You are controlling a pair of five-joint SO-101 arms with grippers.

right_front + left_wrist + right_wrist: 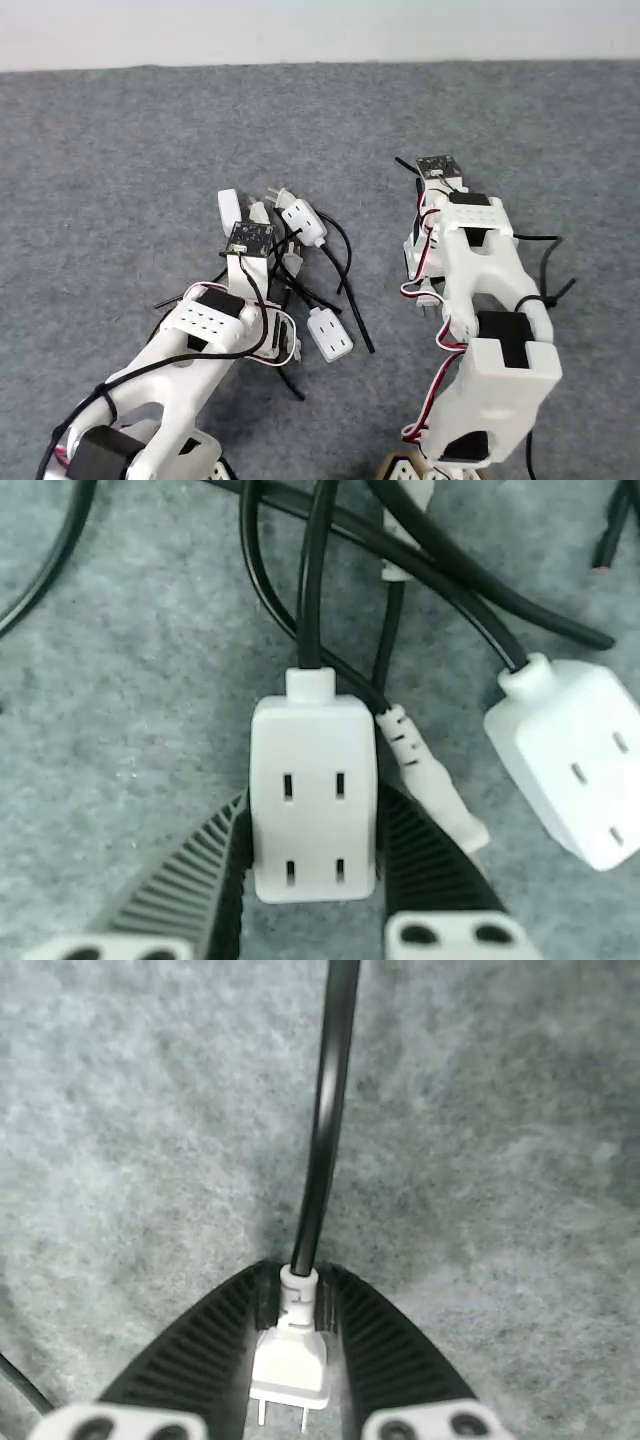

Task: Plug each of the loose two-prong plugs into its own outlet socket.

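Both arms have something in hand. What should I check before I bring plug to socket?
1. Right gripper shut on the plug: ok.
2. Prongs bare, looking straight: ok.
3. Left gripper clamping the outlet block by both sides: ok.
4. Block's slots unoccupied: ok.
5. Plug lined up with block: not ok, the grippers sit apart.
6. Block free of clutter: not ok, a loose plug lies against it and cords cross behind.

The outlet socket [313,825] and plug [291,1365] are white, cords [326,1110] black, carpet [120,150] mottled grey (fingers [390,1350] ribbed black).
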